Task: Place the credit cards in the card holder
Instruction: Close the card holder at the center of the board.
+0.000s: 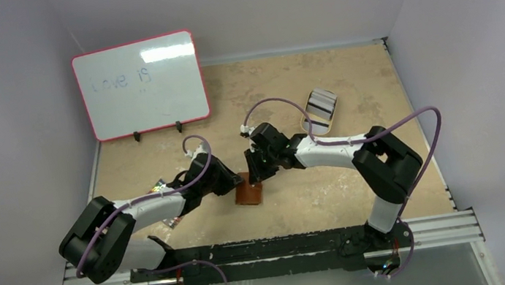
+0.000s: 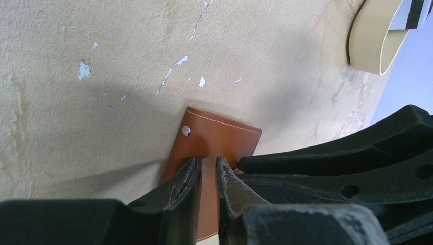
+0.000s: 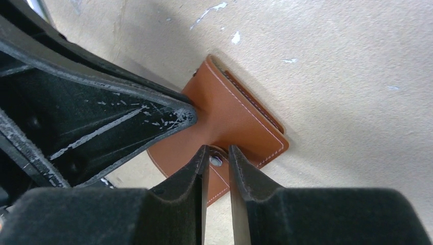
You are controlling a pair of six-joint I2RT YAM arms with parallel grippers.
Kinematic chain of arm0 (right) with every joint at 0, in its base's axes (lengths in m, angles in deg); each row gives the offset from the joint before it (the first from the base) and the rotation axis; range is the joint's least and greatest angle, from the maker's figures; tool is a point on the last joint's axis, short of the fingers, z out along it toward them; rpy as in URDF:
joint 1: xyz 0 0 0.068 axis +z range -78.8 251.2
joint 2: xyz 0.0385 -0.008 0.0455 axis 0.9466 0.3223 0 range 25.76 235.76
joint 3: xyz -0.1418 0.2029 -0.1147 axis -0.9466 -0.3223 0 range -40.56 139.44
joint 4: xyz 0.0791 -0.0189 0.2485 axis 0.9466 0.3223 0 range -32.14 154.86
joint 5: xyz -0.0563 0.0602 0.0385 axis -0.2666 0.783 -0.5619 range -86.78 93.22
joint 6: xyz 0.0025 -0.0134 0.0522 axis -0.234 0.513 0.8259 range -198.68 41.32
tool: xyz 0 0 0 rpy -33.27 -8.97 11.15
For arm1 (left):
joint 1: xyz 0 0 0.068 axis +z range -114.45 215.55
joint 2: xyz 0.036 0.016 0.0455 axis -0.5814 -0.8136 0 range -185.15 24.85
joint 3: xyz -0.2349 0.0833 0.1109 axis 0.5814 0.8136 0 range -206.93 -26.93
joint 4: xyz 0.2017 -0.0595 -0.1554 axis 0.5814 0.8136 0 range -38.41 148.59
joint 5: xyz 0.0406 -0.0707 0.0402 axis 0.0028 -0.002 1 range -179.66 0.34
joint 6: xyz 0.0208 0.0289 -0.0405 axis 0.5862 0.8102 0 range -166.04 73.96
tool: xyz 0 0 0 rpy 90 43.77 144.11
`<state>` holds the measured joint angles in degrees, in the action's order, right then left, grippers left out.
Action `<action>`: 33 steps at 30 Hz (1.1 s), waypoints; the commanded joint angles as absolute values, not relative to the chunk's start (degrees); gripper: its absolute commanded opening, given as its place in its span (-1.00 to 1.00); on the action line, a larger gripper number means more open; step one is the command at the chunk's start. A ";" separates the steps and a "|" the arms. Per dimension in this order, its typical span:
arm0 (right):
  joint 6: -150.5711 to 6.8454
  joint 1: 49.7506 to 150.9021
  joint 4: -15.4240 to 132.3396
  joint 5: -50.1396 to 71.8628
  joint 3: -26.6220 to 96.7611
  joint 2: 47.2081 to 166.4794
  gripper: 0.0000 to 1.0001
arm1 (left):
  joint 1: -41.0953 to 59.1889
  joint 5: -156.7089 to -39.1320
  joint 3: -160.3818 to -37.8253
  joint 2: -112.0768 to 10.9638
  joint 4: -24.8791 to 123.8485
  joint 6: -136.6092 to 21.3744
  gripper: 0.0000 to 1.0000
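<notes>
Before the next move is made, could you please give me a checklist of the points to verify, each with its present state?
1. Left hand grips the card holder: ok, its fingers are closed on a leather edge.
2. Right hand grips it too: ok, it is closed on the flap at the snap button.
3. Holder is open, with slots showing: cannot tell, no slot shows in any view.
4. A card is ready in a hand: not ok, both hands are on the holder.
5. Credit cards are findable: ok, some lie in the tin, apart from the holder.
</notes>
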<state>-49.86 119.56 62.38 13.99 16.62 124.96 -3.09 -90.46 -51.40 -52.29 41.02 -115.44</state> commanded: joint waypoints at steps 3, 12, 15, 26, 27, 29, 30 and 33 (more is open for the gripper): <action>-50.41 120.11 60.90 21.13 16.56 122.89 -0.56 | -2.84 -89.99 -51.31 -52.61 40.90 -115.13 -0.68; -50.12 120.11 59.02 23.61 15.73 121.12 -0.59 | -2.82 -89.65 -51.30 -53.19 40.70 -115.12 -0.68; -49.70 120.13 59.28 22.58 15.53 120.47 -0.59 | -2.82 -89.66 -51.24 -53.46 40.48 -115.13 -0.67; -44.77 120.06 61.68 12.95 13.34 117.04 -0.50 | -2.85 -87.43 -56.11 -46.02 50.79 -111.52 -0.54; -43.40 120.21 60.65 13.17 12.48 116.67 -0.52 | -2.86 -86.33 -56.52 -45.25 52.66 -110.74 -0.50; -41.07 120.40 58.30 14.33 10.31 115.85 -0.54 | -2.83 -84.70 -56.37 -43.95 55.15 -109.61 -0.45; -40.25 120.49 57.66 14.49 9.54 115.70 -0.54 | -2.86 -84.48 -56.08 -43.65 55.68 -109.25 -0.43; -39.40 120.63 57.40 13.63 8.57 115.72 -0.53 | -2.93 -85.39 -55.41 -44.81 57.23 -107.93 -0.40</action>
<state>-43.00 120.04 60.06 14.71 9.85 117.38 -3.09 -86.92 -54.49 -44.64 52.67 -111.44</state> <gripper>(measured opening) 0.232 0.291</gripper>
